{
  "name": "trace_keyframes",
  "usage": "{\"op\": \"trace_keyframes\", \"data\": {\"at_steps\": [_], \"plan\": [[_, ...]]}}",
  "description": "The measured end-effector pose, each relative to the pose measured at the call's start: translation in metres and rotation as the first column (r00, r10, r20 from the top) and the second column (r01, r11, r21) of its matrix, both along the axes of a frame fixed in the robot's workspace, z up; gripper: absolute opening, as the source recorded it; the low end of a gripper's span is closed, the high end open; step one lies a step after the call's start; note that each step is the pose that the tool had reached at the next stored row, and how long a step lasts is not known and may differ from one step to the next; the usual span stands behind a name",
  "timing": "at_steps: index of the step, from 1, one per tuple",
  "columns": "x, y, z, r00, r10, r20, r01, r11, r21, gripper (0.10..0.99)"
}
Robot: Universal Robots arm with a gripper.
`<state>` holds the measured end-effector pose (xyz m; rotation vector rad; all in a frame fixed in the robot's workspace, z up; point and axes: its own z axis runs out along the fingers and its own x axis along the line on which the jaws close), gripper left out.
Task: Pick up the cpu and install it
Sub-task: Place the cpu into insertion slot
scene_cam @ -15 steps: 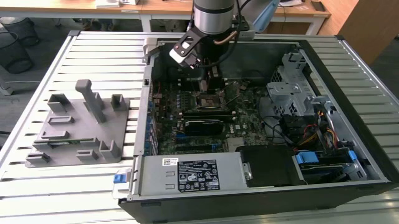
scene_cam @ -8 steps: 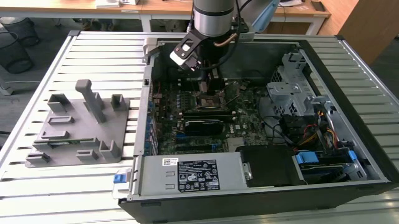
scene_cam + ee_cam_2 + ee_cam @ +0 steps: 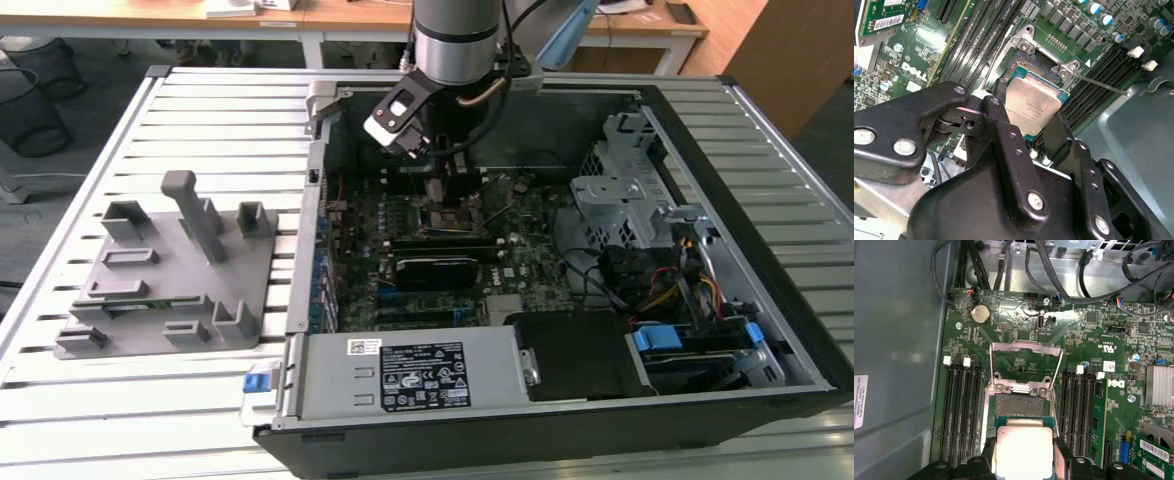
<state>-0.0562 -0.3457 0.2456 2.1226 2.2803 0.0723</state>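
Note:
The cpu [image 3: 1035,99] is a flat square chip with a shiny silver top, and my gripper [image 3: 1026,114] is shut on it, one black finger on each of two opposite edges. In the first wrist view the cpu [image 3: 1023,440] hangs tilted just over the near edge of the open socket [image 3: 1021,401], whose metal load plate [image 3: 1026,359] is folded back. The socket's frame [image 3: 1040,61] sits right beyond the chip in the second wrist view. In the exterior view my gripper [image 3: 447,188] reaches down into the open computer case, over the motherboard's socket [image 3: 454,216].
Black memory slots [image 3: 961,410] run on both sides of the socket. Cables [image 3: 1064,270] cross the board's far edge. A grey fixture [image 3: 167,270] with upright blocks stands on the slatted table at the exterior view's left. Power supply [image 3: 400,375] and drive cage [image 3: 627,190] line the case.

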Motion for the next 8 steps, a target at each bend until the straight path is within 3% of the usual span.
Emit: {"op": "trace_keyframes", "data": {"at_steps": [8], "plan": [[0.0000,0.0000,-0.0069,1.0000,0.000,0.0000,0.000,1.0000,0.000,0.537]]}}
